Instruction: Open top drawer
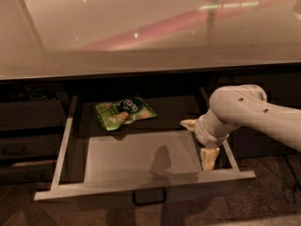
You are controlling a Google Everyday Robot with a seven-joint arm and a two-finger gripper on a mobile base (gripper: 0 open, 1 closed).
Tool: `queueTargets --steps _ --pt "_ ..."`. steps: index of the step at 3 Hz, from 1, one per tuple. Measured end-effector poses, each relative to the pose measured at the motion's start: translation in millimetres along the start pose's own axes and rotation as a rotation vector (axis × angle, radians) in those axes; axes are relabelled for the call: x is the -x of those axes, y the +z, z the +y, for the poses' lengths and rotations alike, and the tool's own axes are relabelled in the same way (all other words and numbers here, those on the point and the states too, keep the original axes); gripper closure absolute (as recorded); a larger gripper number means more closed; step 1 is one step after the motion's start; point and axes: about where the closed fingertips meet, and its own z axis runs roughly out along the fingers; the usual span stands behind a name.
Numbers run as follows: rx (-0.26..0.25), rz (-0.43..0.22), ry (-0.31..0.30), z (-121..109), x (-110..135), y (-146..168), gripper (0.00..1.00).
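Observation:
The top drawer (141,188) stands pulled far out from under the counter, with its pale floor and side rails showing. Its small loop handle (149,199) hangs below the middle of the front panel. My gripper (197,145) reaches down inside the drawer at the right end, just behind the front panel and beside the right rail. It is open: one pale finger (188,124) points left over the drawer floor and the other points down toward the front. Nothing sits between them.
A green snack bag (125,112) lies at the back of the drawer floor. The glossy countertop (150,36) overhangs the drawer. Shorter dark drawer fronts (28,149) stack at the left, and my white arm (263,117) comes in from the right.

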Motion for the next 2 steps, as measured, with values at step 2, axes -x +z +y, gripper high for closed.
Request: queueTargets --steps 2 --pt "-0.012 0.148 0.038 67 6 5 0.00"
